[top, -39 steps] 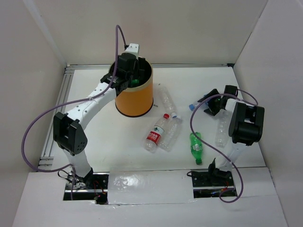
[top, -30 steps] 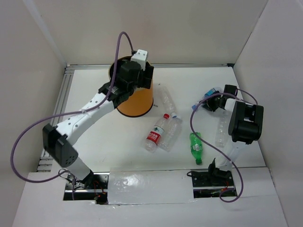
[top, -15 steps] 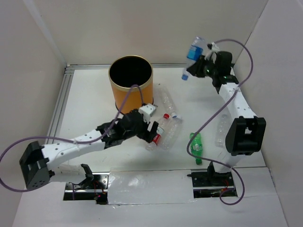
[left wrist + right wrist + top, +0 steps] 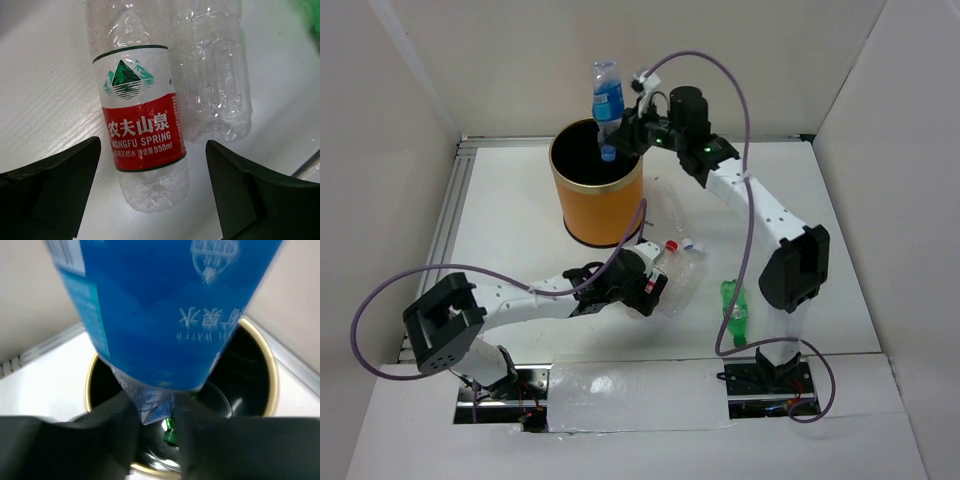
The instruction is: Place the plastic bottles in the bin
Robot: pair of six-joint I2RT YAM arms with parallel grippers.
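Observation:
The orange bin (image 4: 600, 205) stands at the back centre. My right gripper (image 4: 623, 138) is shut on a blue-labelled bottle (image 4: 607, 100) and holds it, cap down, over the bin's mouth. In the right wrist view the bottle (image 4: 160, 305) hangs above the bin's pale rim (image 4: 272, 385); a green bottle (image 4: 171, 432) lies inside. My left gripper (image 4: 652, 290) is open and low over the red-label bottle (image 4: 666, 257). In the left wrist view its fingers (image 4: 50, 190) straddle that bottle (image 4: 142, 130), with a clear bottle (image 4: 210, 75) next to it.
A clear bottle (image 4: 670, 208) lies right of the bin. Another clear bottle (image 4: 686, 272) lies beside the red-label one. A green bottle (image 4: 734, 310) lies near the right arm's base. White walls enclose the table.
My right arm lifted the blue-labelled bottle from the right side and swung it left over the bin. My left arm left the bin and came down over the red-label bottle.

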